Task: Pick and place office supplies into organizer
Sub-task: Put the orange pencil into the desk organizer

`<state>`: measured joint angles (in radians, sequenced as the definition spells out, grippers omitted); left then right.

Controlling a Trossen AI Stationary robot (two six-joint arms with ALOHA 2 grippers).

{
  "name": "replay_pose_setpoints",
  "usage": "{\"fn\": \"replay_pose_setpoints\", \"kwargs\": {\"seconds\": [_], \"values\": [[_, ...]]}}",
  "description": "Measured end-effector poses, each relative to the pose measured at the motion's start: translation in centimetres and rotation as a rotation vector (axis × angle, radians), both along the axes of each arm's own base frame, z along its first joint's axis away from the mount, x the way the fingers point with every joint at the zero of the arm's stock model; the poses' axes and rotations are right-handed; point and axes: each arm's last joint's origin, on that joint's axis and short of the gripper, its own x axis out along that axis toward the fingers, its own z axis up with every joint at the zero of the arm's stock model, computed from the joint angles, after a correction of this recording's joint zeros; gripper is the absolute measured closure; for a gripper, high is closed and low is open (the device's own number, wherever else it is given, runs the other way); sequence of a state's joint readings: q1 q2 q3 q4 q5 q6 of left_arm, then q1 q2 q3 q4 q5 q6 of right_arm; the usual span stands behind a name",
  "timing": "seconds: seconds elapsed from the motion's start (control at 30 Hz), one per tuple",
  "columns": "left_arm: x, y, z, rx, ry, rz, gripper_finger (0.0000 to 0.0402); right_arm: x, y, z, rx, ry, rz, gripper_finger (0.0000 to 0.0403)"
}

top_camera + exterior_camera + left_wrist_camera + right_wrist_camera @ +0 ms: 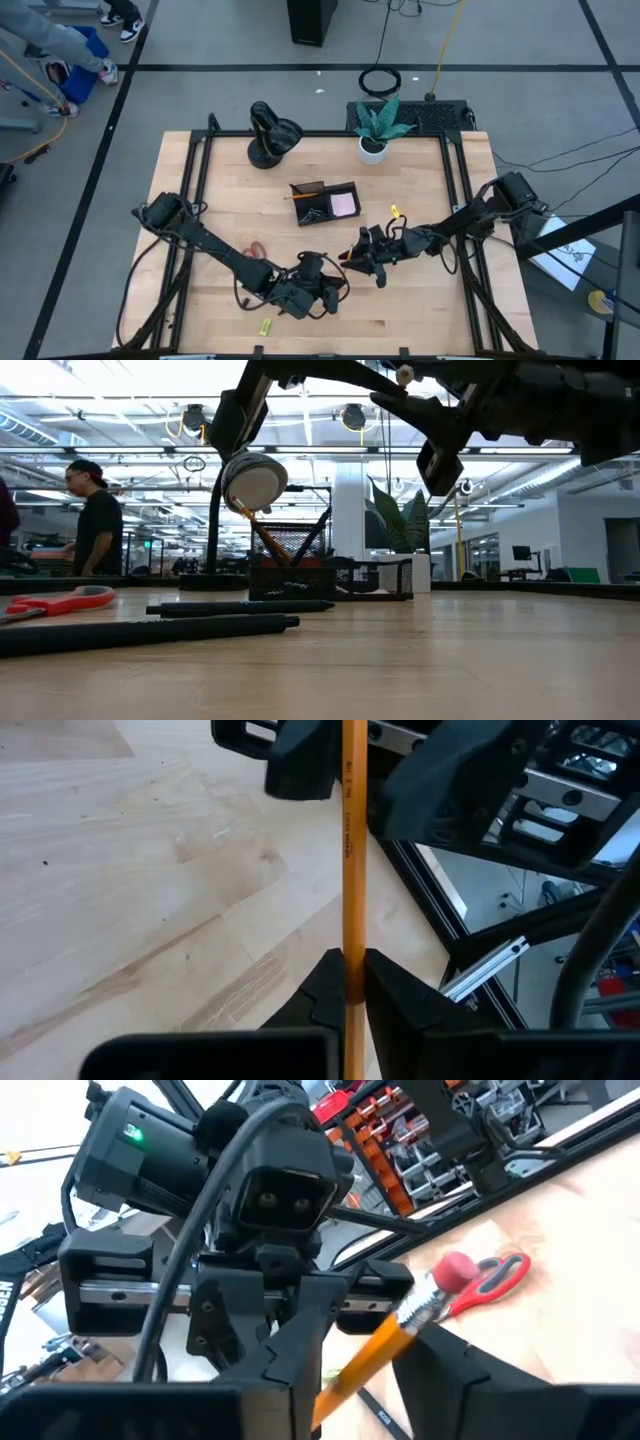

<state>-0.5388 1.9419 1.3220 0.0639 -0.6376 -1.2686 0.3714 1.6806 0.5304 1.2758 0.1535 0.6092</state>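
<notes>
My left gripper (352, 982) (333, 274) is shut on an orange pencil (351, 870) above the table's near middle. My right gripper (355, 1380) (357, 258) faces it; its open fingers stand on either side of the same pencil (385, 1342), whose pink eraser end (455, 1270) shows beyond them. I cannot tell whether they touch it. The black organizer (322, 200) stands mid-table with a pink sticky-note pad (343, 204) inside. Red-handled scissors (255, 248) (60, 600), black pens (240, 607) and a yellow-green piece (266, 326) lie flat on the table. My left gripper pinches the pencil's shaft (351, 948) between its two fingers. The pencil runs along the fingers and sticks out ahead of them toward my right gripper. It is lifted clear of the table.
A round black lamp-like object (270, 135) and a white plant pot (373, 148) stand at the far edge. A small yellow thing (394, 211) lies right of the organizer. A person (95, 520) stands in the room beyond the table.
</notes>
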Motion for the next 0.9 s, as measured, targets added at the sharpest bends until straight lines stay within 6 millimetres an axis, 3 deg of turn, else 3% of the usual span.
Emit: {"fn": "replay_pose_setpoints", "kwargs": {"seconds": [0.33,0.5,0.9], "values": [[0.0,0.1,0.0,0.01,-0.002,0.019,0.0375,0.0,0.0,0.2,-0.02,-0.02,0.0,0.0365],[0.0,0.2,-0.2,0.032,0.011,0.017,0.0336,0.0,0.0,0.3,-0.039,-0.034,0.004,0.0383],[-1.2,0.2,-1.4,0.043,0.139,0.054,0.0261,0.0,-0.1,0.3,-0.123,-0.057,-0.017,0.0384]]}}
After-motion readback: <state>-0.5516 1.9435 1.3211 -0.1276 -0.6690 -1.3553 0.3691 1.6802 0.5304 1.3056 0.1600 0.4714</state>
